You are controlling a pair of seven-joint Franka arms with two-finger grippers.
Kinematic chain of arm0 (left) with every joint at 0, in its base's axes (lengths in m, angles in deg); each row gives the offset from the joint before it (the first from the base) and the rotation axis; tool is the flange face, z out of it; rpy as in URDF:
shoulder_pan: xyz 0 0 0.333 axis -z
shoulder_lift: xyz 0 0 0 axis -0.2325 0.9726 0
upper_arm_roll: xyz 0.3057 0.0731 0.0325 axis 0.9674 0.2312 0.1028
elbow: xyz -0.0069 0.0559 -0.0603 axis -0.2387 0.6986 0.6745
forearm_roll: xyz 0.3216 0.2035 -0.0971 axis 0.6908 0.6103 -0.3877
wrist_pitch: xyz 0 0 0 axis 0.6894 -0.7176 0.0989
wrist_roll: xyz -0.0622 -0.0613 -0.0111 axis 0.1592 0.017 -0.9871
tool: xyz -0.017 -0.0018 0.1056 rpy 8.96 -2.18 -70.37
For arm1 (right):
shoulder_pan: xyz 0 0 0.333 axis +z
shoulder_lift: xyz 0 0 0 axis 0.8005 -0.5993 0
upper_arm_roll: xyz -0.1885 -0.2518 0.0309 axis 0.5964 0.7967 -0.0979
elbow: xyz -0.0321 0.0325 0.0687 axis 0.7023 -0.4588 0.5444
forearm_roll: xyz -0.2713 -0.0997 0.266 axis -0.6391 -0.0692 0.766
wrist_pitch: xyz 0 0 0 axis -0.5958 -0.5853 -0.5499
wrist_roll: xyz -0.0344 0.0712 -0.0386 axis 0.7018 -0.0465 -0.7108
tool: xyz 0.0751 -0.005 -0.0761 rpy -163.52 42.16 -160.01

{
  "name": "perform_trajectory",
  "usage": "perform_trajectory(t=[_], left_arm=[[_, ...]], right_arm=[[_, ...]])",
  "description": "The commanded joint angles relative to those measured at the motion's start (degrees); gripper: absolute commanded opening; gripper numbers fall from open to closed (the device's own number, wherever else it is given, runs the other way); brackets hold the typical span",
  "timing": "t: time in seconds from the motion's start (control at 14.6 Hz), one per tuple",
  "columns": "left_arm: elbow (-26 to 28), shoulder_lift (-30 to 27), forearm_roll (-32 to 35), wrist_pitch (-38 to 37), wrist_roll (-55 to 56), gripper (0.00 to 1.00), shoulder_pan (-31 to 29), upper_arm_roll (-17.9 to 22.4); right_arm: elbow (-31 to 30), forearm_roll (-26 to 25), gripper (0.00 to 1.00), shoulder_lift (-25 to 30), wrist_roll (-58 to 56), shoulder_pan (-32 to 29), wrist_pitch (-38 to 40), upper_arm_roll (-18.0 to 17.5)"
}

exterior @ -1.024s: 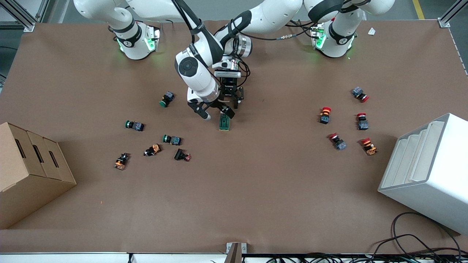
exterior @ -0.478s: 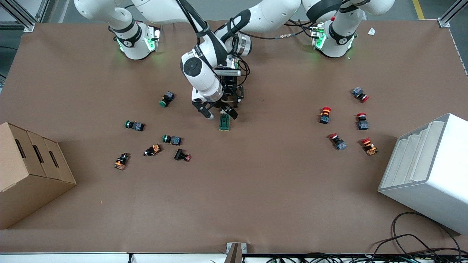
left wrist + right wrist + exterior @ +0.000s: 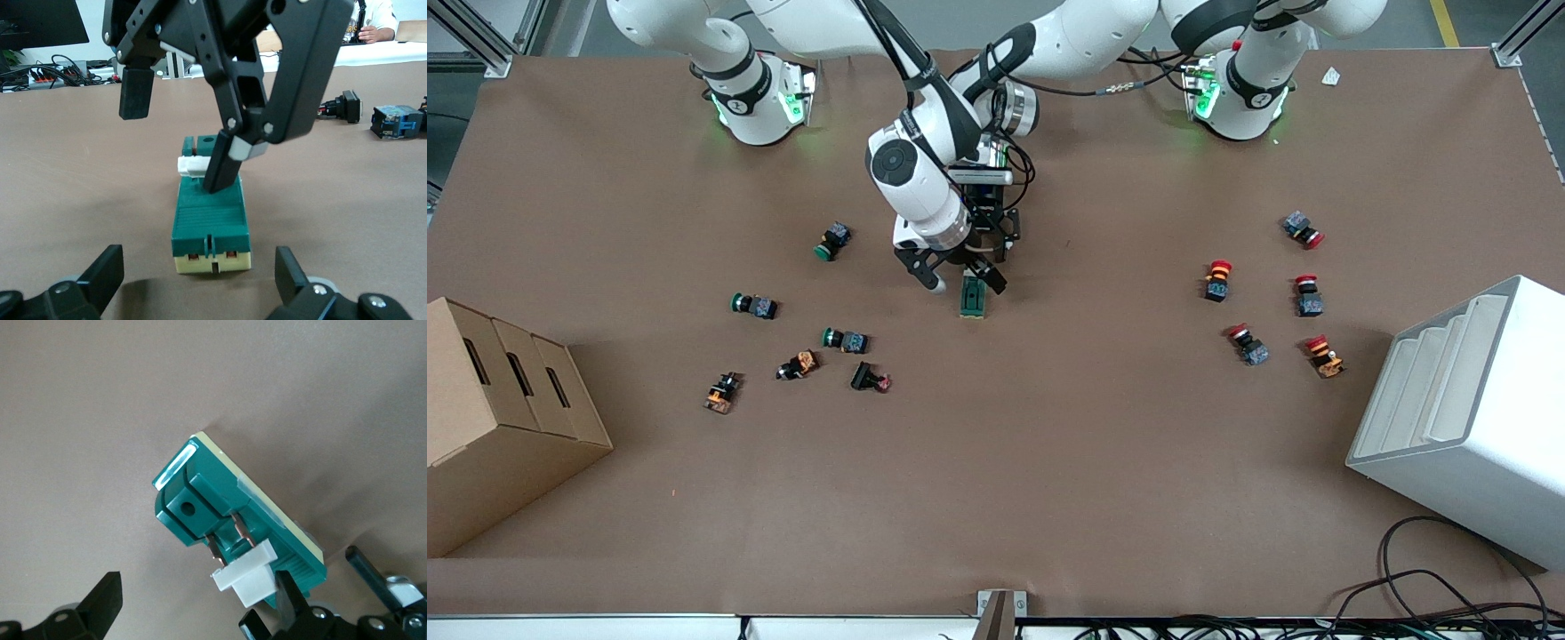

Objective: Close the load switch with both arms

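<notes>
**Both hands at the switch, mid-tabletop**

The right hand (image 3: 959, 271) is spread wide over the switch (image 3: 973, 298); one finger (image 3: 223, 167) touches the white lever (image 3: 195, 165), the other finger (image 3: 137, 93) hangs in the air clear of it. The left hand (image 3: 996, 233) is low over the tabletop (image 3: 1049, 444), fingers apart and holding nothing, its tips either side of the switch's cream end without touching.

The switch lies flat near the middle of the tabletop. Green buttons (image 3: 836, 240) and orange pieces (image 3: 799, 364) are scattered toward the right arm's end, red buttons (image 3: 1218, 277) toward the left arm's end, all well apart from the switch. A cardboard box (image 3: 498, 418) and a white bin (image 3: 1467, 418) sit at the two ends.

Both arms reach from their bases and meet above the switch, the right arm's wrist overlapping the left's.
</notes>
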State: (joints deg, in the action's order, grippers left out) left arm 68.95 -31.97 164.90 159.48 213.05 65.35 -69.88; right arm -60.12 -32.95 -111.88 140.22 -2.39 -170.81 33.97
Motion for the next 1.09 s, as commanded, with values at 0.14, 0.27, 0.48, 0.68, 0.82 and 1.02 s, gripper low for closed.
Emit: perform_trajectory(t=[0.14, 0.27, 0.48, 0.68, 0.82, 1.02], left_arm=[[-1.1, 0.8, 1.0, -1.3, 0.3, 1.0, 0.7, 0.6], [-1.0, 1.0, 1.0, -1.3, 0.3, 1.0, 0.7, 0.6], [-1.0, 1.0, 1.0, -1.3, 0.4, 1.0, 0.8, 0.6], [-1.1, 1.0, 1.0, -1.3, 0.3, 1.0, 0.8, 0.6], [-1.1, 1.0, 1.0, -1.3, 0.3, 1.0, 0.8, 0.6], [-1.1, 1.0, 1.0, -1.3, 0.2, 1.0, 0.7, 0.6]], right_arm=[[3.4, 0.9, 1.0, -0.3, -1.0, -1.9, -0.7, 0.4], [4.1, 0.9, 1.0, -0.9, -0.9, -2.2, -0.7, 0.4], [5.3, 0.9, 1.0, -1.7, -1.0, -2.5, -0.7, 0.5], [7.2, 0.8, 1.0, -3.4, -1.1, -2.8, -0.7, 0.6], [8.3, 0.7, 1.0, -4.4, -1.1, -3.2, -0.7, 0.7], [8.5, 0.2, 1.0, -4.8, -2.0, -4.6, -0.6, 0.7]])
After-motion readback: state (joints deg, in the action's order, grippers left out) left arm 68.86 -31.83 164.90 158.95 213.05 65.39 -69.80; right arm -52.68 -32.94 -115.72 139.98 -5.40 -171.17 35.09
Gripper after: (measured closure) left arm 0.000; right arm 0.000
